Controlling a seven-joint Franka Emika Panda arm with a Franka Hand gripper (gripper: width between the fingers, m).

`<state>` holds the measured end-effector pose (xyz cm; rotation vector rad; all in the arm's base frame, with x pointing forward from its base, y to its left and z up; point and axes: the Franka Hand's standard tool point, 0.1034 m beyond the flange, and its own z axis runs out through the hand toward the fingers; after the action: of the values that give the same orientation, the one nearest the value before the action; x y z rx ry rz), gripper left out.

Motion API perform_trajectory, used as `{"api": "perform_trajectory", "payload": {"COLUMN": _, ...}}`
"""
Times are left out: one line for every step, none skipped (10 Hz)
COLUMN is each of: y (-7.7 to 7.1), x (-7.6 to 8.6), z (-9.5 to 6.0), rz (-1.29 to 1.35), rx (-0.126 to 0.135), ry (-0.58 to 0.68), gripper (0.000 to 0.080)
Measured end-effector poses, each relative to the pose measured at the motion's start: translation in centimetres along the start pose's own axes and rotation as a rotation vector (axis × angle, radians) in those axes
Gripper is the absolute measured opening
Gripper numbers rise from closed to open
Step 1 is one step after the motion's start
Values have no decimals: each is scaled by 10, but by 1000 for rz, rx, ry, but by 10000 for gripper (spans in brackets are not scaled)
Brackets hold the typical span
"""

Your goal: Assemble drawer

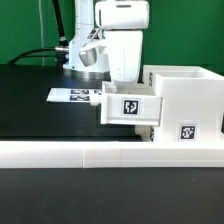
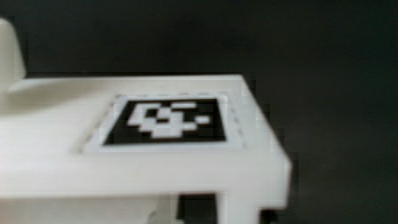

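Drawer housing [image 1: 185, 105] on black counter [image 1: 40, 110], ext view's right, behind long white rail [image 1: 110, 152]. Small tray [image 1: 128, 108] w/ tag sticks out of housing front, under tool [image 1: 120, 72]. Tool state: can't tell, fingertips hidden. Wrist view only: tag [image 2: 169, 120] close-up, blurry. Marker board [image 1: 75, 96] only in ext view.

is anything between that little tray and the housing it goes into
Nothing visible does. The small tray sits directly against the open front of the housing, apparently already partly inside, with no other object between them. The pincer itself is hidden behind the tray in the exterior view.
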<state>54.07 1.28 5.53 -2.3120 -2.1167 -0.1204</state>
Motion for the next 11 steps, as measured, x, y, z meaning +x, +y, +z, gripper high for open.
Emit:
{"api": "perform_trajectory", "payload": {"y": 0, "x": -1, "z": 0, "rz": 2, "rx": 0, "ry": 0, "gripper": 41}}
{"api": "perform_trajectory", "payload": {"y": 0, "x": -1, "z": 0, "rz": 2, "rx": 0, "ry": 0, "gripper": 41}}
{"api": "perform_trajectory", "payload": {"y": 0, "x": -1, "z": 0, "rz": 1, "rx": 0, "ry": 0, "gripper": 41}}
{"api": "perform_trajectory", "payload": {"y": 0, "x": 2, "z": 1, "rz": -8, "rx": 1, "ry": 0, "gripper": 41}}
{"api": "perform_trajectory", "payload": {"y": 1, "x": 3, "z": 1, "rz": -16, "rx": 2, "ry": -1, "gripper": 41}}
{"api": "perform_trajectory", "payload": {"y": 1, "x": 3, "z": 1, "rz": -16, "rx": 4, "ry": -1, "gripper": 41}}
{"api": "perform_trajectory", "payload": {"y": 1, "x": 4, "z": 1, "rz": -15, "rx": 5, "ry": -2, "gripper": 41}}
{"api": "perform_trajectory", "payload": {"y": 1, "x": 3, "z": 1, "rz": -14, "rx": 8, "ry": -2, "gripper": 41}}
{"api": "perform_trajectory", "payload": {"y": 1, "x": 3, "z": 1, "rz": -11, "rx": 7, "ry": -2, "gripper": 41}}
{"api": "perform_trajectory", "payload": {"y": 1, "x": 3, "z": 1, "rz": -10, "rx": 7, "ry": -2, "gripper": 41}}
{"api": "perform_trajectory", "payload": {"y": 1, "x": 2, "z": 1, "rz": -8, "rx": 7, "ry": -3, "gripper": 41}}
